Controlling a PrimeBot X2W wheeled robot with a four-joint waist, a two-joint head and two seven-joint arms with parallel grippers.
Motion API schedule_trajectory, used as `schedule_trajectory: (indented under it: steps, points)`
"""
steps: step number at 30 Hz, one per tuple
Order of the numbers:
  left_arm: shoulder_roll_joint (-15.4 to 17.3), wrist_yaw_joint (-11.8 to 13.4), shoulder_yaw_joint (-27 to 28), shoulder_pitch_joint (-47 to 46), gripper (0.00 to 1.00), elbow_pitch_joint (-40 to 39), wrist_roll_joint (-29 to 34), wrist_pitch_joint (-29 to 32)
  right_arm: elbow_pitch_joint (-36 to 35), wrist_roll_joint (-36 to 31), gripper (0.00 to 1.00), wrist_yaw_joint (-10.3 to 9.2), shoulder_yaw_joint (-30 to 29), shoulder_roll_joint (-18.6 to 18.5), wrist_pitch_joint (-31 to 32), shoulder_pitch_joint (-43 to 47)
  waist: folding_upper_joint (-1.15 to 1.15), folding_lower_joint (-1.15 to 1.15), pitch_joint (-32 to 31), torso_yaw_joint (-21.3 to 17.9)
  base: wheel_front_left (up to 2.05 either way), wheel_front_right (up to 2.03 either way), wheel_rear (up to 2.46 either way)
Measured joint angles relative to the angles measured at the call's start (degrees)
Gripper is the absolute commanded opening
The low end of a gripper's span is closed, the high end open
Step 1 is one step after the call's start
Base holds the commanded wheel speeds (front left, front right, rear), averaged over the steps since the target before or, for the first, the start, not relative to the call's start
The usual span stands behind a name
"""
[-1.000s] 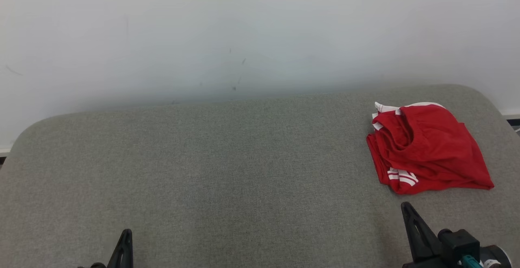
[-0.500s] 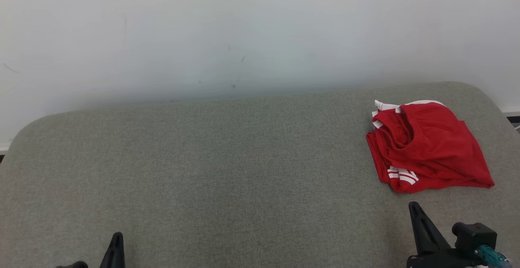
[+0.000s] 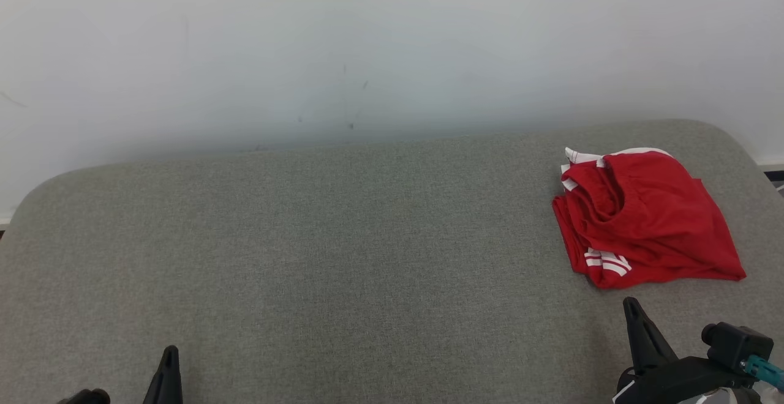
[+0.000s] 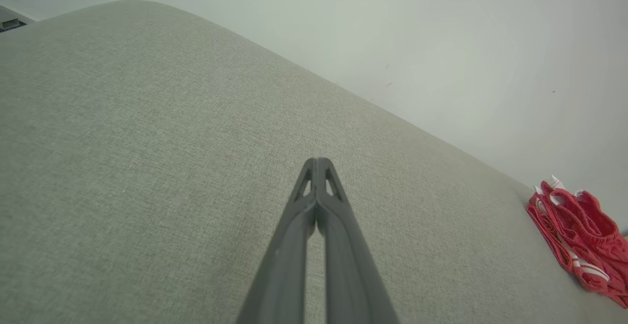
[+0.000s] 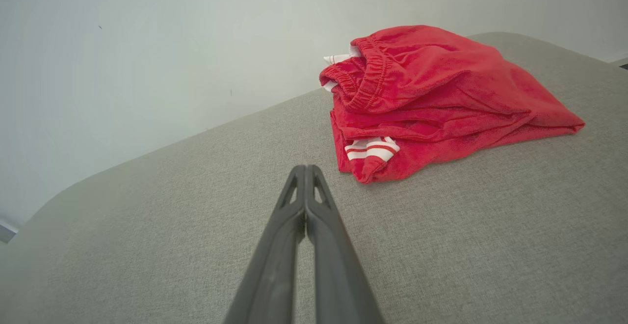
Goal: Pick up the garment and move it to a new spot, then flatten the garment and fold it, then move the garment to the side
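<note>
The garment (image 3: 643,217) is a red pair of shorts with white stripes, lying folded in a loose bundle at the right of the grey padded surface (image 3: 367,257). It also appears in the right wrist view as the garment (image 5: 431,98) just ahead and to the right of the fingers, and in the left wrist view as the garment (image 4: 579,235) at the far right edge. My right gripper (image 3: 631,306) sits shut a short way in front of the bundle, touching nothing; its tips (image 5: 305,169) meet. My left gripper (image 3: 169,355) is shut and empty at the lower left, its tips (image 4: 318,162) pressed together.
A white wall (image 3: 367,43) rises right behind the grey surface. The surface has rounded corners, and its right edge (image 3: 750,153) lies close to the garment. A wide stretch of bare grey fabric lies between the two grippers.
Both grippers have moved apart in the head view, the left drifting left and the right drifting right. The head view has tilted slightly. The garment lies as before.
</note>
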Motion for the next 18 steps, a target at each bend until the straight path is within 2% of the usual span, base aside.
schedule_trajectory:
  steps: [18]
  points:
    - [-1.2,-2.0,3.3,-1.4,0.00,0.8,-14.1,3.7,1.2,12.9,0.00,2.31,-3.9,2.4,3.6,-1.2,0.00,0.00,0.6,-0.1,0.00,0.00,0.00]
